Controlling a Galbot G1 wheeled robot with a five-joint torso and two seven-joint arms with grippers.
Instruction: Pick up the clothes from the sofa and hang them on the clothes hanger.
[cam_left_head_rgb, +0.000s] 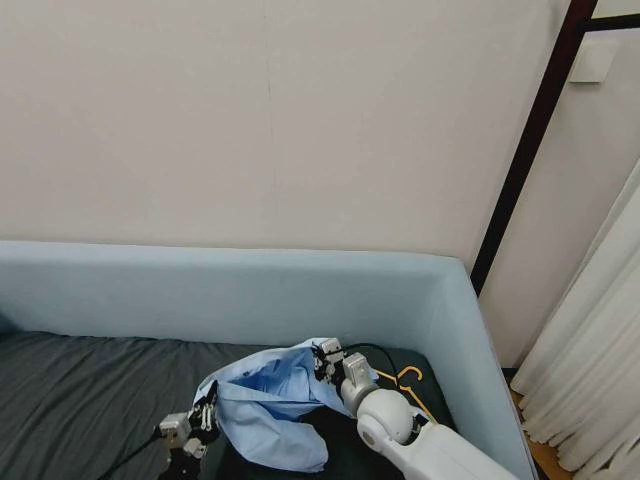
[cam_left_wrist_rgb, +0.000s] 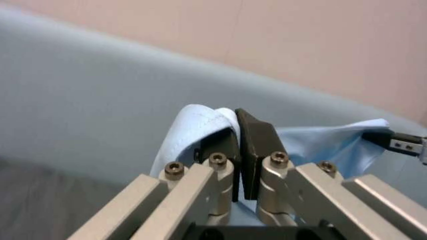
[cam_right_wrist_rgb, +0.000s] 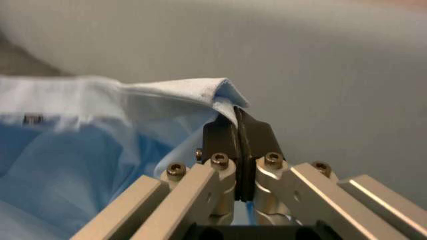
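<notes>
L gripper & R gripper jaws pinched the shirt by sofa right end; pickup begun, hanging not yet done.

Cloth, padding, metal
Thin, smooth cloth shirt; matt fabric sofa, dark woven seat; matt black fingers on brushed metal links.

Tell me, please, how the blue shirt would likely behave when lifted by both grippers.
Probably floppy: the shirt sags in folds between the left gripper and right gripper. Likely light, since thin pinches of fabric hold it. It may slip if tugged.
</notes>
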